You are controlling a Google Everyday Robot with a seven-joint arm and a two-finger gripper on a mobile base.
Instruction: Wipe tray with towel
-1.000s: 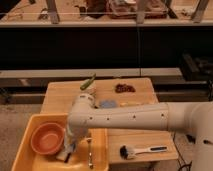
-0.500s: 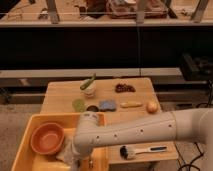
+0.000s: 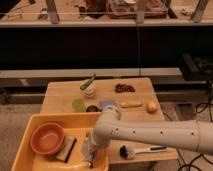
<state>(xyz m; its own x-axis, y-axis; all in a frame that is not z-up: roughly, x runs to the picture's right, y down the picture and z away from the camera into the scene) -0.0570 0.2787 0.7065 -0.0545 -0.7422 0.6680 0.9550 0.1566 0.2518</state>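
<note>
Pincer (image 3: pixel 91 146) down inside the yellow tray (image 3: pixel 30 126), in its right-hand part, against a pale grey towel (image 3: pixel 85 154). Cannot tell whether spread, pressed together or pinching the cloth. White arm (image 3: pixel 150 132) in from the right edge of the view, nearly level across the front of the wooden counter (image 3: pixel 60 95). Bent at a rounded elbow above the tray's right rim, then dropping steeply to the pincer.

Towel bunched rather than flat, on the tray floor towards the front right corner. Just left of it, a beige flat block (image 3: pixel 66 148). Left of that, in the same tray, a round orange bowl (image 3: pixel 47 138), upright. Tray itself at the front left of the counter.

Outside the tray, a black-headed brush (image 3: pixel 140 150) with a pale handle, lying near the counter's front edge just below the arm. Behind the elbow, a small blue-grey item (image 3: pixel 106 104), partly hidden by the arm. In a loose row across the middle:
- a green disc (image 3: pixel 78 104)
- a small dark cup (image 3: pixel 92 108)
- a long yellow item (image 3: pixel 130 104)
- a round orange fruit (image 3: pixel 152 106)

Further back, a pale cup (image 3: pixel 89 91) with a green stalk leaning out of it, and a dark reddish heap (image 3: pixel 124 88).
</note>
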